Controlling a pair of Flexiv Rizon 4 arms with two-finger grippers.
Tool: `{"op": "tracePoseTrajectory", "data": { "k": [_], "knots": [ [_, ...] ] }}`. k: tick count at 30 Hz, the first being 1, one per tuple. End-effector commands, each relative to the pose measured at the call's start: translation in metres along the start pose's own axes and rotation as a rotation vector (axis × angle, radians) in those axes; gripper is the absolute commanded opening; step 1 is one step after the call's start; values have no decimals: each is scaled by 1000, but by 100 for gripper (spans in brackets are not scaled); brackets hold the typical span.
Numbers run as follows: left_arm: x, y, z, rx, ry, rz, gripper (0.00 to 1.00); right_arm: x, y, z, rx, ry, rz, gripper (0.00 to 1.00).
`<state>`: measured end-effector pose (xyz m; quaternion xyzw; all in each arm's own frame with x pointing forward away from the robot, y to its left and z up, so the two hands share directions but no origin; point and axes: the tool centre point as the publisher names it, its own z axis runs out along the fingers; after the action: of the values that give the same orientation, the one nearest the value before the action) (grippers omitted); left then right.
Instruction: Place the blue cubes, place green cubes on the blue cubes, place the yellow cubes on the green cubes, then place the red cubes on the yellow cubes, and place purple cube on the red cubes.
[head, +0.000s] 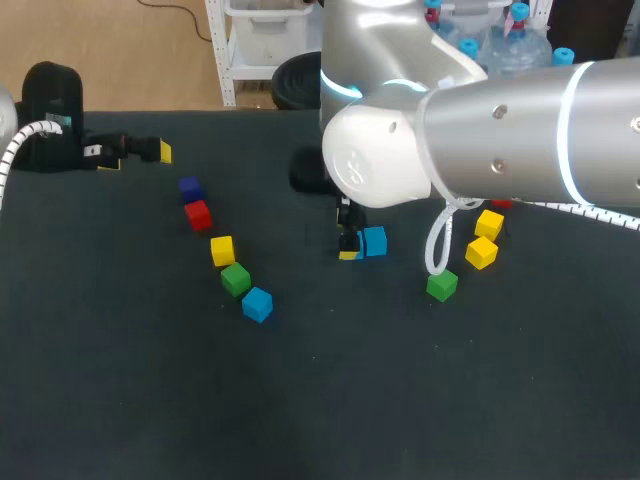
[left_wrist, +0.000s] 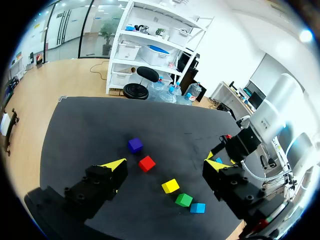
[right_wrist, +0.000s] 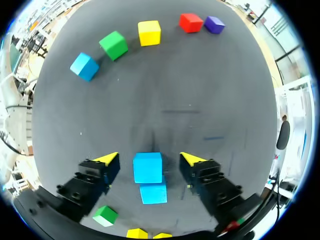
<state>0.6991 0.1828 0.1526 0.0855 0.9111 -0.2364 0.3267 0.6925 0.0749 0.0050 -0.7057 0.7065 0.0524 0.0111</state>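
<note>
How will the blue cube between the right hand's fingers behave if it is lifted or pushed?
This blue cube is probably stiff: its edges look straight and sharp. Its flat faces suggest that it would slide rather than roll. Its smooth sides may slip in a loose grip.

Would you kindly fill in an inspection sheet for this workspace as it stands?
Surface: dark table, bare at the near side.
Job's things: curved row of purple cube, red cube, yellow cube, green cube, blue cube; two more blue cubes mid-table; second green cube and two yellow cubes to the right; another red cube mostly hidden by the right arm.
Clutter: nothing seen.
Grippers: left gripper open, holding nothing; right gripper open, fingers either side of a mid-table blue cube, with gaps.
Cables: white cable loop hangs from the right arm.
Surroundings: nothing seen reaching over the table.
</note>
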Motion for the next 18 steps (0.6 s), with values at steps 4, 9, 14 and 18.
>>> {"op": "tracePoseTrajectory", "data": {
  "k": [4, 9, 14, 18],
  "knots": [
    [1, 3, 0, 12, -6, 2, 100, -6, 2, -33, 25, -71, 81, 100],
    [1, 3, 0, 12, -6, 2, 100, -6, 7, -55, 48, -106, 187, 100],
    [1, 3, 0, 12, -6, 2, 100, -6, 31, -66, 53, -110, 270, 100],
    [1, 3, 0, 12, -6, 2, 100, -9, 54, -72, 38, -109, 308, 100]
  ]
}}
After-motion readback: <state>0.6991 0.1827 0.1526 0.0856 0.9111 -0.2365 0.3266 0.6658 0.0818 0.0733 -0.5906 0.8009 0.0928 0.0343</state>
